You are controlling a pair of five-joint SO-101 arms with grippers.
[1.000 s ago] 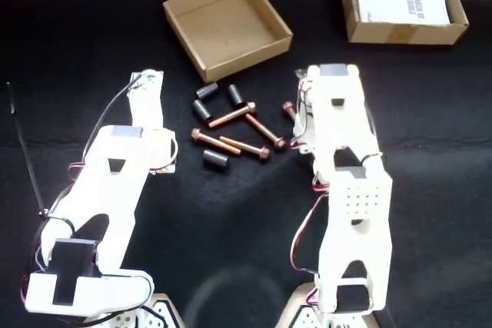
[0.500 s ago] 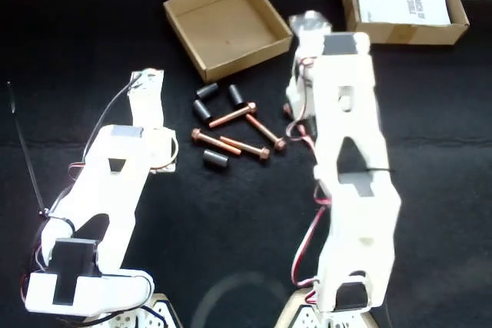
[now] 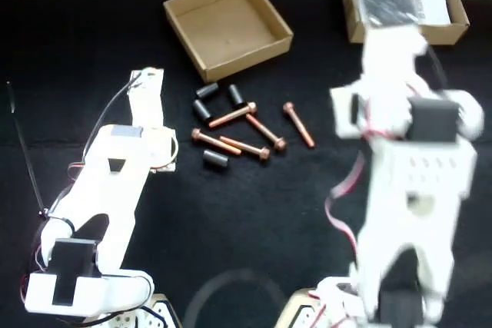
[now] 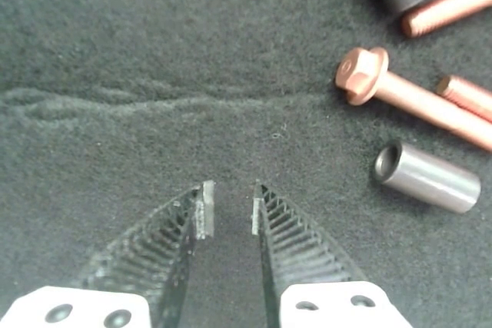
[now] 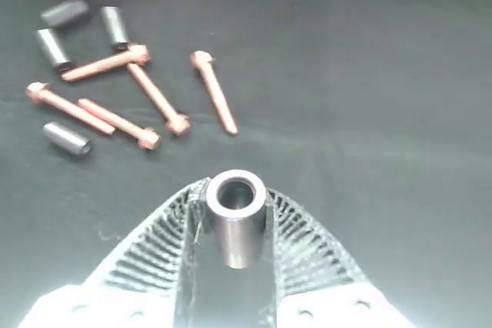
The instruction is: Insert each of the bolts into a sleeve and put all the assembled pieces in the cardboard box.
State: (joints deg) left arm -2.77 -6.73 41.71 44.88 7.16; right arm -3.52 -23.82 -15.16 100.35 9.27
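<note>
The right arm's fingers [image 5: 173,228] now lift clear of the scattered parts, clamped on a sleeve [image 5: 235,220] high above the tabletop [image 3: 254,228], baring a bolt [image 3: 297,124] ready for pairing, while the left arm's fingers [image 4: 201,209] hover slightly apart near another sleeve [image 4: 427,177].

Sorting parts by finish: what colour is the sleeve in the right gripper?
Shiny dark grey metal sleeve; best in right wrist view.

White plastic arms [image 3: 115,182] carry black servo blocks [image 3: 73,278], red-and-white cables [image 3: 339,190] and dark ribbed jaws.
</note>
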